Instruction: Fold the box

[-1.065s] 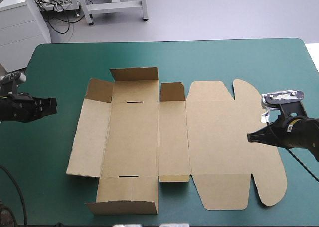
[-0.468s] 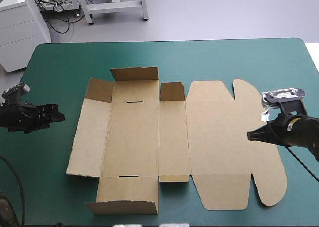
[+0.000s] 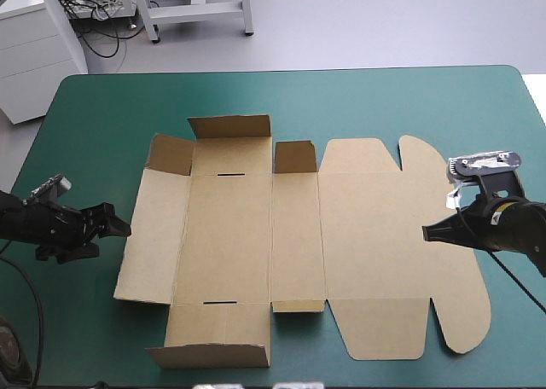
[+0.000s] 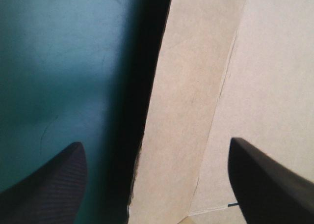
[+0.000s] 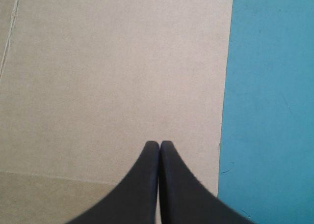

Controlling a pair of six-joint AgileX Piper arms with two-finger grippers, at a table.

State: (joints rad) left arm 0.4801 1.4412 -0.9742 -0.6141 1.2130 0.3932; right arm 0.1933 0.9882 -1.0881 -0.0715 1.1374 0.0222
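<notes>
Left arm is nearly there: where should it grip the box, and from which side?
On the box, the long left panel, at its outer edge, coming from the left. That edge looks lifted, shadow beneath, and the open left pincer faces it.

Left arm (image 3: 38,223) and right arm (image 3: 512,227): black matte housings, blocky near the wrist. Left pincer (image 3: 118,229): two broad black fingers (image 4: 49,184), fin-curved, rounded tips, fine woven ribbing on the surface. Right pincer (image 3: 429,233): same black fins, plainer-looking surface, tapering to narrow rounded tips, faint sheen there.
</notes>
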